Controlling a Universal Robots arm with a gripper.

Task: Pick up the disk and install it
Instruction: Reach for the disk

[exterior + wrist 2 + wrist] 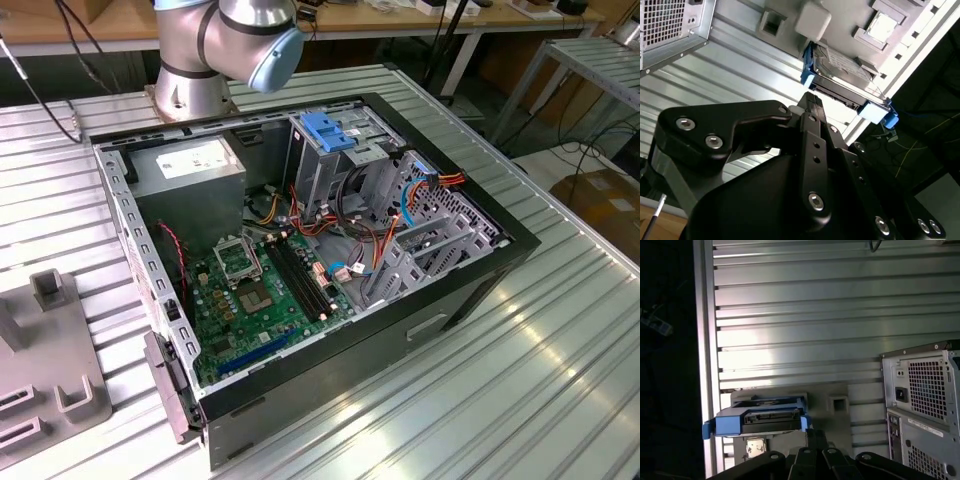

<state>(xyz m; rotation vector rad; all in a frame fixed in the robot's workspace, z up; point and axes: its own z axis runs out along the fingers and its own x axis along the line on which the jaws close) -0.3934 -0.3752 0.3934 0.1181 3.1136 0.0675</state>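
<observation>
So the disk (pixel 840 80) isn't in the machine yet. It's sitting outside the computer case (pixel 480 270), standing on edge in a grey fixture plate (pixel 840 412) close to the edge of the slatted metal table (pixel 500 400), and you can see its blue rails along the sides in both wrist views. The gripper (pixel 811 102) hangs right over the plate with its tip higher than the disk, not touching it. The pincer is fully closed and doesn't have a grip on anything (the black body of it blocks most of the second wrist view). In the first wrist view the disk (pixel 767 416) sits just beside the gripper (pixel 816 435), with the perforated back panel of the case (pixel 925 390) well off to one side. In the exterior view the case lies on its side with the cover off. Inside are the green motherboard (pixel 260 300), a grey power supply (pixel 190 170) with a white label, and a blue latch (pixel 325 130) on top of the metal drive cage. The arm (pixel 230 40) rises from behind the case.
</observation>
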